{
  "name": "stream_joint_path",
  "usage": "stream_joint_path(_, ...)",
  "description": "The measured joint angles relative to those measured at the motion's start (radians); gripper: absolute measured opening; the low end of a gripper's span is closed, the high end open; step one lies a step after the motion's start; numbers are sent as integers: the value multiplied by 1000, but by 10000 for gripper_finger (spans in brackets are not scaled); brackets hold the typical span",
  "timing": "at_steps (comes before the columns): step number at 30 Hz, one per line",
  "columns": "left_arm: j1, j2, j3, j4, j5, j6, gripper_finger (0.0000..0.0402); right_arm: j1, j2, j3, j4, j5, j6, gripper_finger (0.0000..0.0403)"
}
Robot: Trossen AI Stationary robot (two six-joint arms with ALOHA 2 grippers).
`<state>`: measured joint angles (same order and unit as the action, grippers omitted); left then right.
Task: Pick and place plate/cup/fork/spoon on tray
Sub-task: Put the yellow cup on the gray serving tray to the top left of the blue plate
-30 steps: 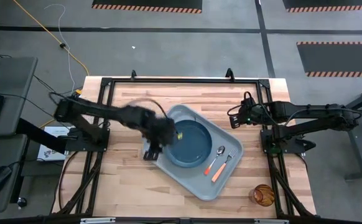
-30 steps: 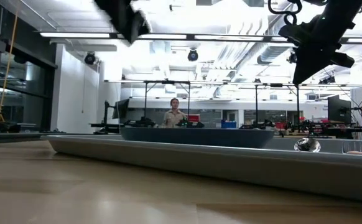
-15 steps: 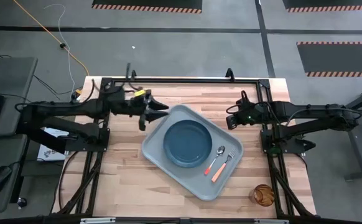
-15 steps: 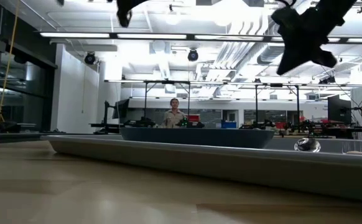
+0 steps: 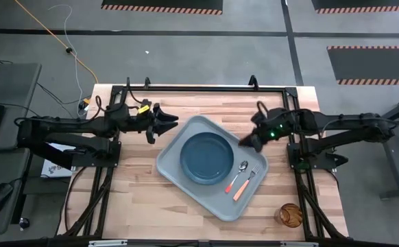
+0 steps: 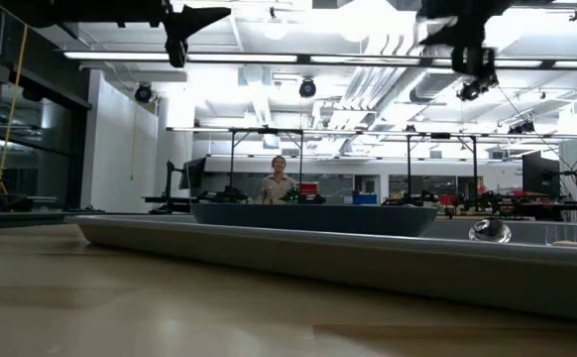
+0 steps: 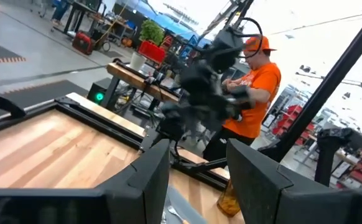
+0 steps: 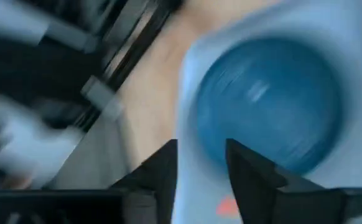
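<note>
1. Tray (image 5: 186,171): grey-blue, rectangular, set at an angle on the middle of the worktop (image 5: 138,199). It bears three of the four pieces.
2. Plate (image 5: 206,157): dark blue, lying flat in the tray's middle. Placed.
3. Spoon (image 5: 238,174): red handle, in the tray just beside the plate, on the side toward my right arm. Placed.
4. Fork (image 5: 246,183): peach handle, in the tray next to the spoon and roughly parallel to it. Placed.
5. Cup (image 5: 290,215): amber, standing on the worktop's near right corner, well apart from the tray. Not placed; by my judgement the only piece left.
6. My right claw (image 5: 246,143): raised above the tray's far right corner, near the plate's rim. Its wrist view shows the fingers (image 8: 249,171) parted with nothing between them. The cup lies well apart from it, off toward the near edge on my right side. It is my nearer claw to the cup, so I judge the cup falls to it.
7. My left claw (image 5: 160,126): raised over the worktop just beside the tray's far left corner, fingers apart and empty in its wrist view. The cup lies across the whole tray from it.
</note>
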<state>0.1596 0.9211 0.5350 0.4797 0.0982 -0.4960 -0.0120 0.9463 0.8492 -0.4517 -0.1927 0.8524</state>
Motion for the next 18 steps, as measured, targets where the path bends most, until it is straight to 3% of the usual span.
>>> stream_joint_path(3, 0, 0, 0, 6, 0, 11, 148, 99, 12, 32, -69, -104, 107, 158)
stream_joint_path(6, 0, 0, 0, 6, 0, 26, 148, 237, 13, 41, -187, -104, 248, 170)
stream_joint_path(10, 0, 0, 0, 5, -4, 36, 148, 458, 13, 41, -291, -48, 469, 172)
stream_joint_path(18, 0, 0, 0, 5, -8, 29, 148, 867, 37, 37, -293, 115, 907, 172)
